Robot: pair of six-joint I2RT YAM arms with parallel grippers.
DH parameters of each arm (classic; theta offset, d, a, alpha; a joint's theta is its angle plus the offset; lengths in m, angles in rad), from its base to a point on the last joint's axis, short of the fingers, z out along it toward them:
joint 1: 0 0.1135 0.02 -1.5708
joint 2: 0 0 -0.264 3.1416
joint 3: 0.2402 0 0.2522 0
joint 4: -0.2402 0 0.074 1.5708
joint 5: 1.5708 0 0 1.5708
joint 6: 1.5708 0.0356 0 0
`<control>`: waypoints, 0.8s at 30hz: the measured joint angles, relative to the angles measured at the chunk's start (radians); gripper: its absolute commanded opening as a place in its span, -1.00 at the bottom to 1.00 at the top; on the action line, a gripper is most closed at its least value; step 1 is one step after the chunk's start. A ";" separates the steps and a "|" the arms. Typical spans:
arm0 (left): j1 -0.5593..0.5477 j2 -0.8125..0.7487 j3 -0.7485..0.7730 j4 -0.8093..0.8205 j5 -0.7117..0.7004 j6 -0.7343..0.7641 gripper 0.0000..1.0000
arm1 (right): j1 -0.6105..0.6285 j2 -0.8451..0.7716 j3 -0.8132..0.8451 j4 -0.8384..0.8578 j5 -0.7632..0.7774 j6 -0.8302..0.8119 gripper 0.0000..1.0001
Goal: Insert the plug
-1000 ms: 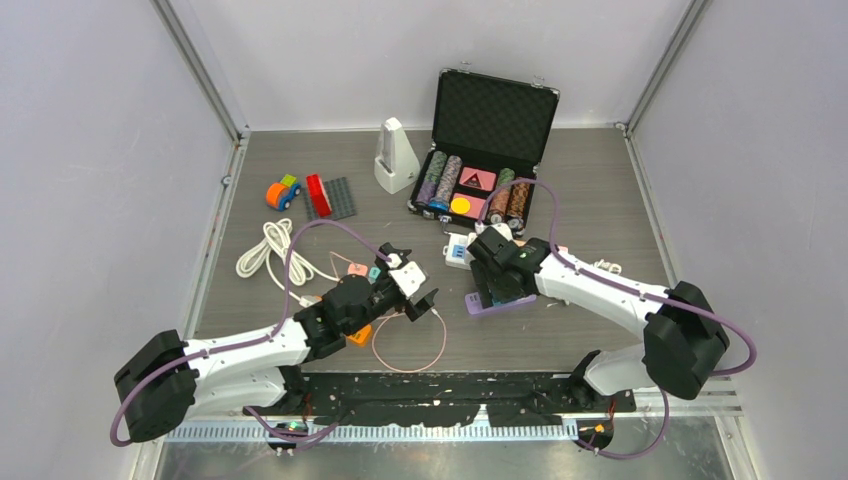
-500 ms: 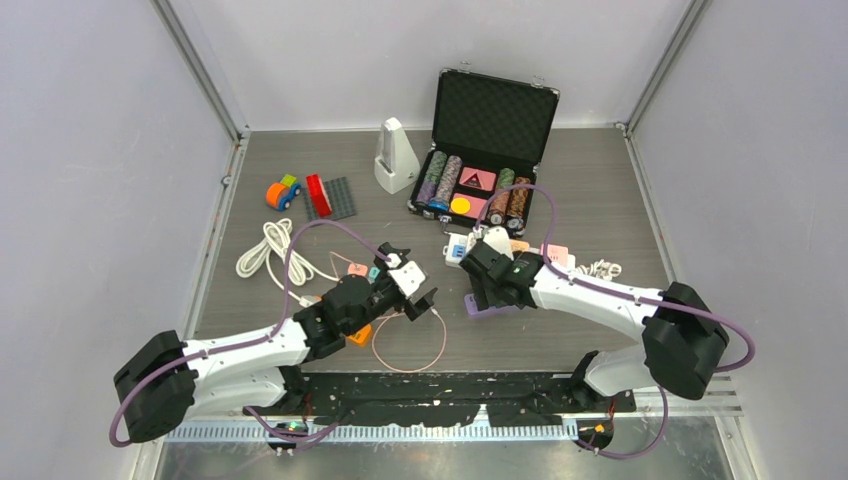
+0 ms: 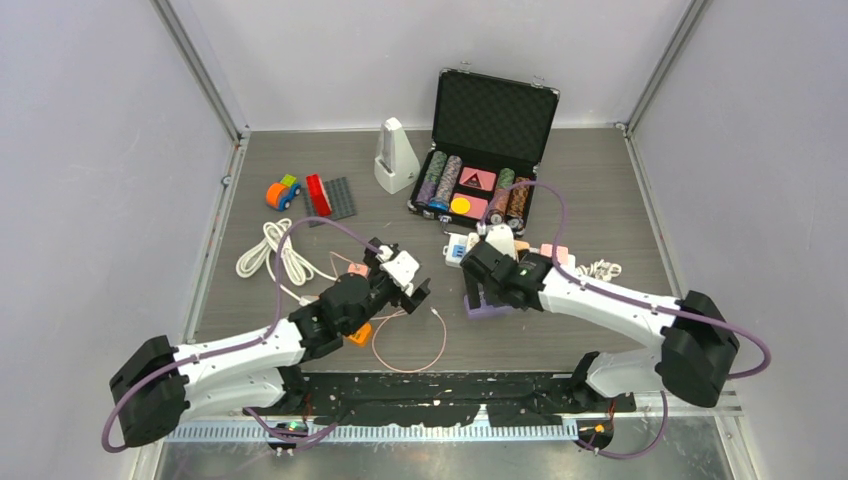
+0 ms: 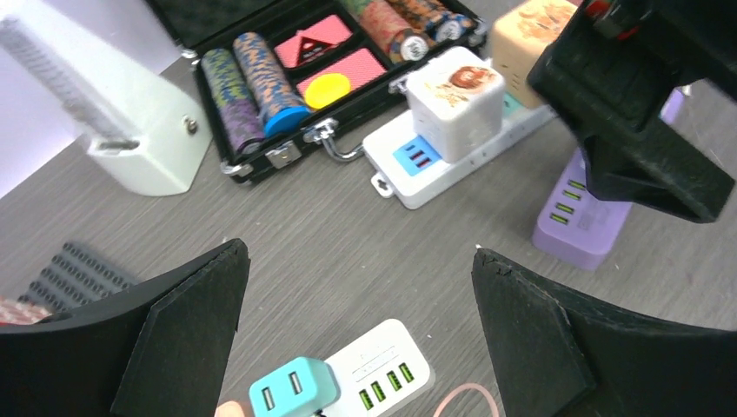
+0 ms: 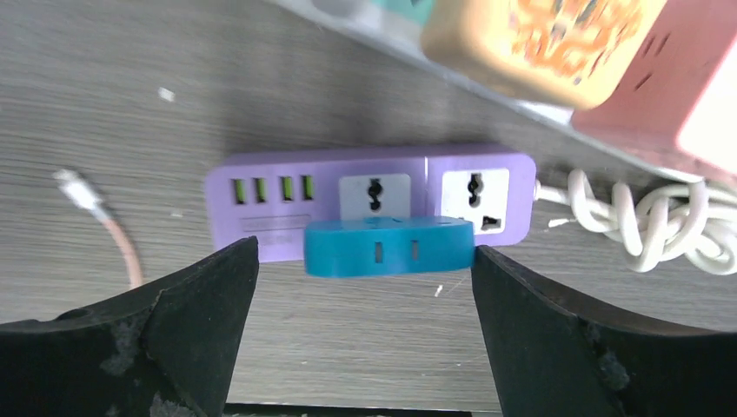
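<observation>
A purple power strip (image 5: 369,195) lies on the table, seen also in the top view (image 3: 492,309) and the left wrist view (image 4: 580,228). A blue plug (image 5: 389,248) stands on its top face, just in front of the two sockets; I cannot tell how deep it sits. My right gripper (image 5: 363,249) is open, hovering above the strip with one jaw on each side of the plug, the right jaw close to the plug's end. In the top view the right gripper (image 3: 482,285) hides the plug. My left gripper (image 4: 358,254) is open and empty, left of the strip (image 3: 408,284).
A white USB strip (image 4: 387,369) with a teal adapter (image 4: 291,391) lies under the left gripper. A white strip with cube chargers (image 4: 452,143) lies beyond the purple strip. An open chip case (image 3: 490,125), a metronome (image 3: 394,156), a white cord (image 3: 268,252) and a pink cable loop (image 3: 410,345) also lie on the table.
My right gripper has risen slightly over the purple strip, its jaws now wider apart. My left gripper has drawn back a little, away from the pink cable.
</observation>
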 measured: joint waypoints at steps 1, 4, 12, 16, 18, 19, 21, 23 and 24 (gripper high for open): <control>0.000 -0.004 0.010 -0.018 -0.027 -0.016 0.99 | 0.000 -0.009 0.026 -0.011 -0.001 -0.004 0.91; 0.021 -0.027 0.058 -0.098 -0.080 -0.069 0.99 | -0.003 -0.069 0.111 -0.018 -0.003 -0.026 0.90; 0.180 -0.056 0.292 -0.411 -0.127 -0.288 0.96 | -0.039 -0.231 0.223 -0.003 -0.003 -0.086 0.78; 0.271 -0.056 0.351 -0.565 -0.127 -0.405 0.90 | -0.047 -0.240 0.221 0.004 -0.018 -0.108 0.58; 0.320 -0.061 0.356 -0.648 -0.126 -0.461 0.89 | -0.048 -0.241 0.213 0.019 -0.041 -0.118 0.57; 0.346 -0.067 0.356 -0.694 -0.122 -0.488 0.88 | -0.048 -0.244 0.205 0.030 -0.053 -0.123 0.56; 0.391 -0.084 0.356 -0.780 -0.112 -0.534 0.87 | -0.048 -0.251 0.186 0.052 -0.077 -0.132 0.56; 0.434 -0.118 0.356 -0.876 -0.107 -0.579 0.88 | -0.048 -0.257 0.160 0.075 -0.103 -0.143 0.57; 0.451 -0.140 0.356 -0.925 -0.108 -0.601 0.89 | -0.048 -0.259 0.147 0.084 -0.116 -0.149 0.59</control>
